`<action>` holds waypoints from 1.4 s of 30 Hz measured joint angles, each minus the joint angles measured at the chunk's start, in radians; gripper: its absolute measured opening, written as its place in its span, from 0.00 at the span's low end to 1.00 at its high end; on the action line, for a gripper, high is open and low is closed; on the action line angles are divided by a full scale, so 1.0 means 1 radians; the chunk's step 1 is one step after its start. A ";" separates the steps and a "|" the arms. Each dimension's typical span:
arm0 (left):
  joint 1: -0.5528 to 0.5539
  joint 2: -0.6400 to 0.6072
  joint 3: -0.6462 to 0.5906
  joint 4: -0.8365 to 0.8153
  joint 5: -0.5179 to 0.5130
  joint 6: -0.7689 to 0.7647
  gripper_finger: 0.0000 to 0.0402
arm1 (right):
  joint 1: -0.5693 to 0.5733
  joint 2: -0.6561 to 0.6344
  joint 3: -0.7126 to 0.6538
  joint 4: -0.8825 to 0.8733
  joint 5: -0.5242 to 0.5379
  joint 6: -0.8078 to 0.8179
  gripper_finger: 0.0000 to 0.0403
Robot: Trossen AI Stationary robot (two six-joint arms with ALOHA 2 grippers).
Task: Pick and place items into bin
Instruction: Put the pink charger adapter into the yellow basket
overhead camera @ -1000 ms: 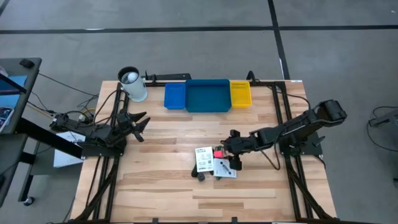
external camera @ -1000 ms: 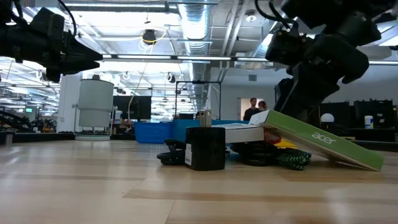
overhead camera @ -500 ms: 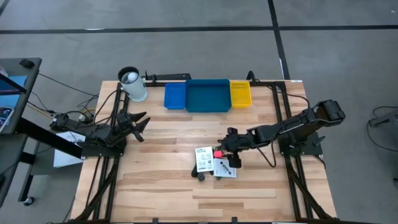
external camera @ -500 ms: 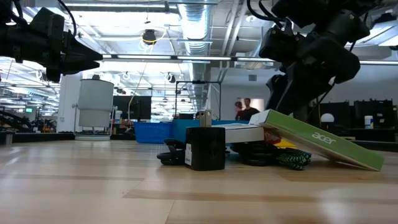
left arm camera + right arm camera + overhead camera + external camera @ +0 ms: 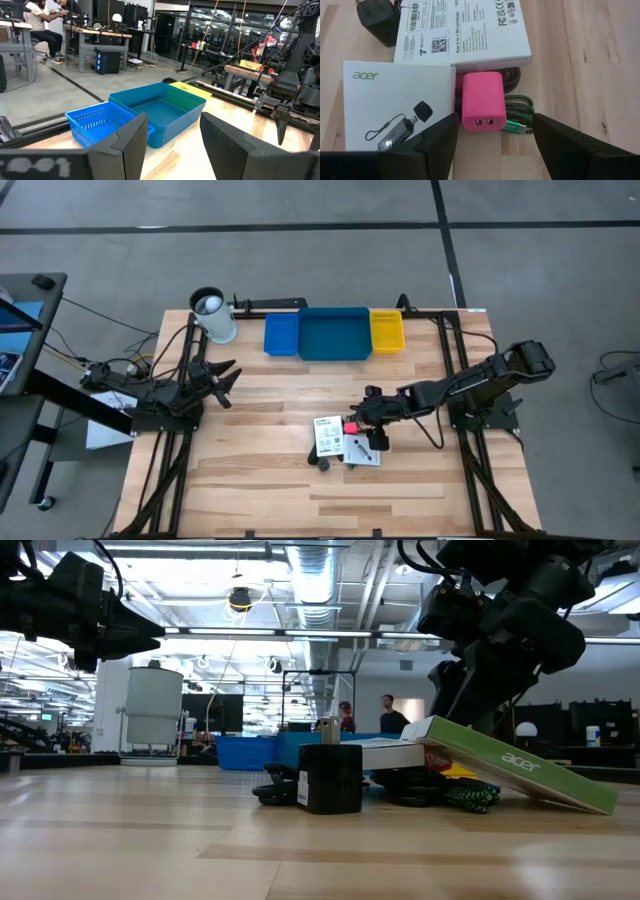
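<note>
A small heap of items lies mid-table: two white printed packets (image 5: 395, 105) (image 5: 462, 32), a red block (image 5: 481, 107), a black plug piece (image 5: 330, 778) and a green braided cable (image 5: 517, 114). One packet (image 5: 510, 775) leans tilted on the heap. My right gripper (image 5: 492, 144) hovers open just above the red block (image 5: 352, 427), tipped down, a finger on either side, touching nothing. My left gripper (image 5: 226, 379) waits open at the table's left, held level and facing the bin: a wide blue tray (image 5: 333, 333) flanked by a small blue tray (image 5: 280, 334) and a yellow one (image 5: 387, 330).
A white-and-black cylindrical cup (image 5: 213, 315) stands at the far left corner, beside the trays. Bare wood lies between the heap and the trays and along the near edge. People move in the room beyond the table (image 5: 365, 718).
My right gripper has rolled slightly about its own line while staying above the heap; its fingers stay apart. The items lie as before.
</note>
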 joint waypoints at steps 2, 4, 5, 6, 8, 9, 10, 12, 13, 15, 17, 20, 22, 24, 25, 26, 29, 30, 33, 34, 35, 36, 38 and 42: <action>0.000 0.000 0.000 0.000 0.000 0.000 0.43 | 0.000 0.000 0.000 0.000 0.000 0.000 0.62; 0.000 0.000 0.000 0.000 0.000 0.000 0.43 | 0.000 0.000 0.000 0.001 0.000 0.000 0.62; 0.000 0.000 0.000 0.000 0.000 0.000 0.43 | 0.000 0.000 0.000 0.001 0.000 0.000 0.62; 0.000 0.000 0.000 0.000 0.000 0.000 0.43 | 0.000 0.000 0.000 0.001 0.000 0.000 0.62; 0.000 0.000 0.000 0.000 0.000 0.000 0.43 | 0.000 0.000 0.000 0.001 0.000 0.000 0.62; 0.000 0.000 0.000 0.000 0.000 0.000 0.43 | 0.000 0.000 0.000 0.001 0.000 0.000 0.62; 0.000 0.000 0.000 0.000 0.000 0.000 0.43 | 0.000 0.000 0.000 0.001 0.000 0.000 0.62; 0.000 0.000 0.000 0.000 0.000 0.000 0.43 | 0.000 0.000 0.000 0.001 0.000 0.000 0.62; 0.000 0.000 0.000 0.000 0.000 0.000 0.43 | 0.000 0.000 0.000 0.001 0.000 0.000 0.62; 0.000 0.000 0.000 0.000 0.000 0.000 0.43 | 0.000 0.000 0.000 0.001 0.000 0.000 0.62; 0.000 0.000 0.000 0.000 0.000 0.000 0.43 | -0.005 0.000 0.000 0.001 0.000 0.000 0.62; 0.000 0.000 0.000 0.000 0.000 0.000 0.43 | -0.005 0.000 -0.001 0.003 0.000 0.000 0.62; 0.000 0.000 0.000 0.000 0.000 0.000 0.43 | -0.005 0.000 -0.001 0.005 0.000 -0.001 0.62; 0.000 0.000 0.000 0.000 0.000 0.000 0.43 | -0.005 0.001 -0.001 0.004 -0.001 -0.001 0.62; 0.000 0.000 0.000 0.000 0.000 0.000 0.43 | -0.005 0.001 -0.001 0.005 -0.001 -0.002 0.62; 0.000 0.000 0.000 0.000 0.000 0.000 0.43 | -0.005 0.001 -0.001 0.004 -0.002 -0.002 0.62; 0.000 0.000 0.000 0.000 0.000 0.000 0.43 | -0.005 0.001 -0.001 0.004 -0.002 -0.003 0.62; 0.000 0.000 0.000 0.000 0.000 0.000 0.43 | -0.005 0.001 -0.001 0.004 -0.003 -0.003 0.62; 0.000 0.000 0.000 0.000 0.000 0.000 0.43 | -0.005 0.001 -0.002 0.004 -0.003 -0.009 0.62; 0.000 0.000 0.000 0.000 0.000 0.000 0.43 | -0.005 0.001 -0.002 0.004 -0.003 -0.016 0.62; 0.000 0.000 0.000 0.000 0.000 0.000 0.43 | -0.005 0.001 -0.002 0.004 -0.003 -0.019 0.62; 0.000 0.000 0.000 0.000 0.000 0.000 0.43 | -0.005 0.001 -0.002 0.004 -0.003 -0.019 0.62; 0.000 0.000 0.000 0.000 0.000 0.000 0.43 | -0.005 0.001 -0.002 0.004 -0.003 -0.021 0.62; 0.000 0.000 0.000 0.000 0.000 0.000 0.43 | -0.005 0.001 -0.002 0.004 -0.003 -0.024 0.62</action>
